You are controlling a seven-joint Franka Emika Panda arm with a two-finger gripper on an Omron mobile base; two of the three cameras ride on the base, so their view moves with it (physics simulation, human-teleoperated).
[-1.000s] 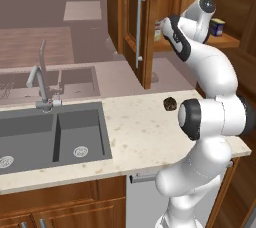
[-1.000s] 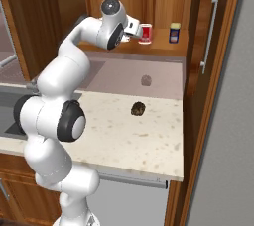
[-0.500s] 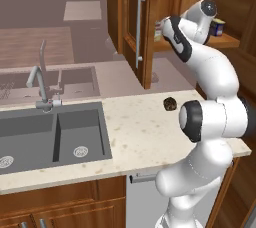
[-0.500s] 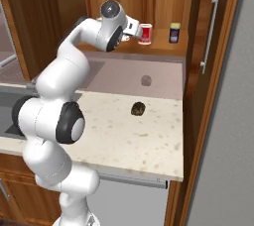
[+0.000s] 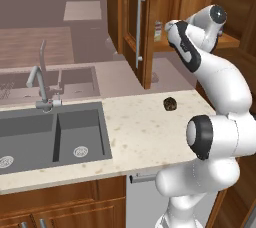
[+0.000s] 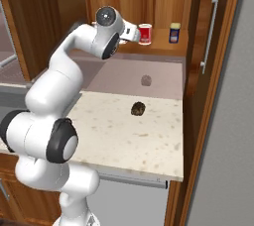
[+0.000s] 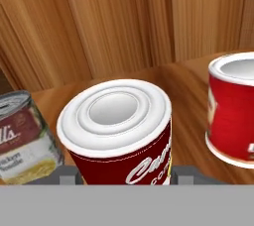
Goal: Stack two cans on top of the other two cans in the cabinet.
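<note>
Inside the tall cabinet (image 6: 198, 46), at shelf height, my gripper (image 7: 121, 176) has its two dark fingertips (image 7: 69, 174) set on either side of a red can (image 7: 115, 131), low on its body, and I judge them pinched on it (contact itself sits at the bottom edge of the hand view, so this is a reading, not a certainty). I hold it low because the pale top must stay free and the can must stay upright for stacking. A second red can (image 7: 233, 108) stands just to its right on the wooden shelf (image 7: 186, 84), apart from it, waiting its turn. To the left, near but not touching, sits the cream-labelled can (image 7: 22, 138), a likely base for the one I am holding. From the right base view the dark-blue can (image 6: 174, 32) stands further along the shelf, well apart from the hand, the other base. Below, a small dark lump (image 6: 138, 108) lies on the speckled counter (image 6: 114, 136), out of my way.
</note>
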